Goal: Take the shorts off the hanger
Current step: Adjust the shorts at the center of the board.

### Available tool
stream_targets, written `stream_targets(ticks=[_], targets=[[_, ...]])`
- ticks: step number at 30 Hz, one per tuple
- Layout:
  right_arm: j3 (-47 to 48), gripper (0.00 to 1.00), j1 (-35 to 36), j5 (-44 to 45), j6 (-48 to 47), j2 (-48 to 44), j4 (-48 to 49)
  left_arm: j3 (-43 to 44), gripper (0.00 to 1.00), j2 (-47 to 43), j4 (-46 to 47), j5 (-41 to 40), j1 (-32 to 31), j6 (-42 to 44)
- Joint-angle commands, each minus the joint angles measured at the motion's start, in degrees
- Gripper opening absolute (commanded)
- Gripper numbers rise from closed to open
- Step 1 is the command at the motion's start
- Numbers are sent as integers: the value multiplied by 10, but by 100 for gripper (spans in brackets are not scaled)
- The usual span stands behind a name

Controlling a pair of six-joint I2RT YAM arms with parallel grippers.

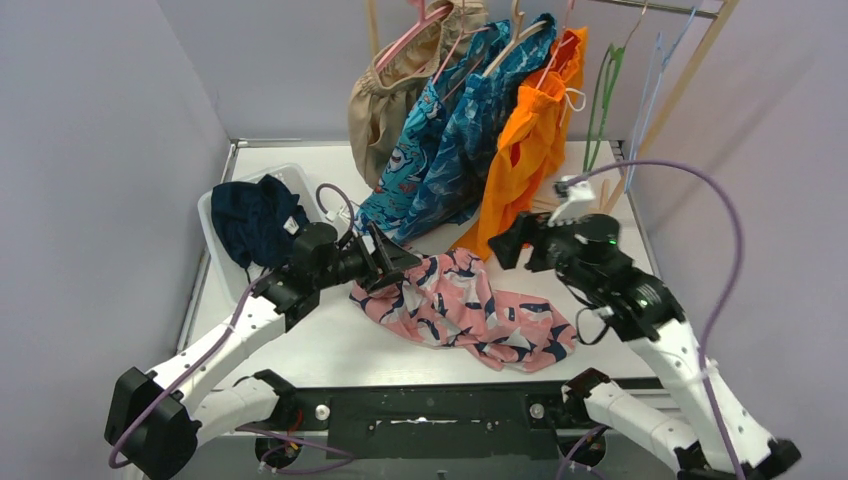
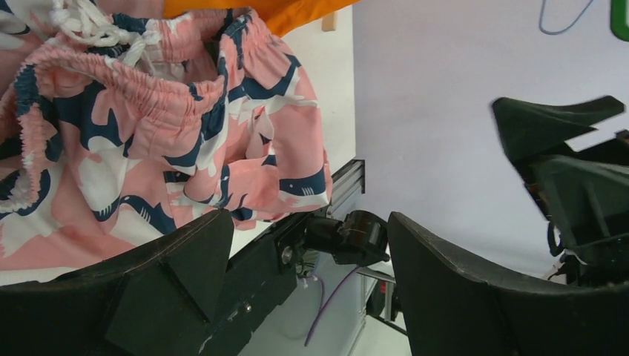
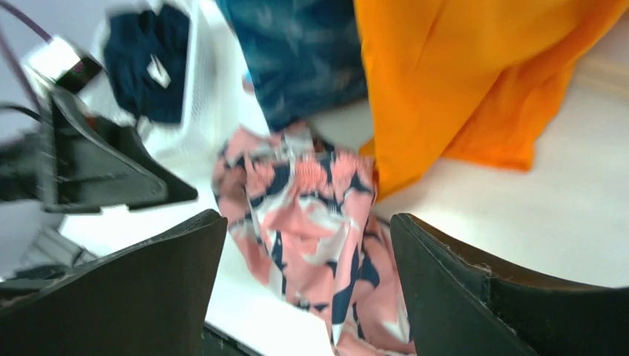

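The pink shark-print shorts [image 1: 470, 310] lie crumpled on the table, off any hanger; they also show in the left wrist view [image 2: 148, 133] and the right wrist view [image 3: 311, 200]. The orange shorts [image 1: 535, 140], dark teal-blue shorts [image 1: 470, 140], turquoise shorts [image 1: 425, 130] and tan shorts [image 1: 390, 90] hang on hangers on the rack. The navy shorts [image 1: 255, 215] lie in the bin. My left gripper [image 1: 385, 262] is open and empty at the pink shorts' left edge. My right gripper [image 1: 515, 240] is open and empty above them, beside the orange shorts' hem [image 3: 460, 74].
A white bin [image 1: 215, 225] stands at the table's left. Empty green [image 1: 600, 90] and blue [image 1: 655, 70] hangers hang at the rack's right end, by a slanted wooden post [image 1: 690, 70]. Walls close in left, back and right.
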Motion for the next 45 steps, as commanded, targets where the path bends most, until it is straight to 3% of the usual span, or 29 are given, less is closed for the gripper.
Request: stream_targets(ticks=[1, 3, 6, 11, 17, 23, 26, 28, 30, 35, 39, 45], targets=[[-20, 85, 115, 74, 12, 74, -22, 25, 76, 6, 7, -21, -6, 16], [-3, 88, 188, 183, 5, 124, -55, 24, 76, 2, 3, -31, -8, 17], [26, 91, 227, 322, 37, 209, -105, 12, 76, -6, -2, -43, -8, 13], [28, 95, 225, 387, 76, 257, -95, -4, 76, -11, -2, -46, -9, -2], [-44, 87, 160, 258, 78, 250, -16, -14, 76, -14, 11, -46, -9, -13], [-124, 66, 135, 144, 73, 224, 76, -26, 76, 6, 49, -16, -8, -33], [-153, 48, 141, 94, 72, 224, 116, -47, 76, 23, 82, 2, -9, -54], [-163, 22, 160, 73, 66, 228, 133, -50, 76, 35, 89, 10, -9, -64], [-175, 10, 205, 70, 54, 228, 155, -50, 76, 43, 85, 13, -10, -71], [-226, 4, 307, 54, 32, 246, 229, -50, 78, 57, 38, -5, -10, -92], [-247, 0, 345, 22, 30, 284, 257, -60, 80, 58, -10, -33, -9, -111], [-299, 2, 362, -108, 31, 319, 350, -78, 81, 54, 1, -47, -8, -116]])
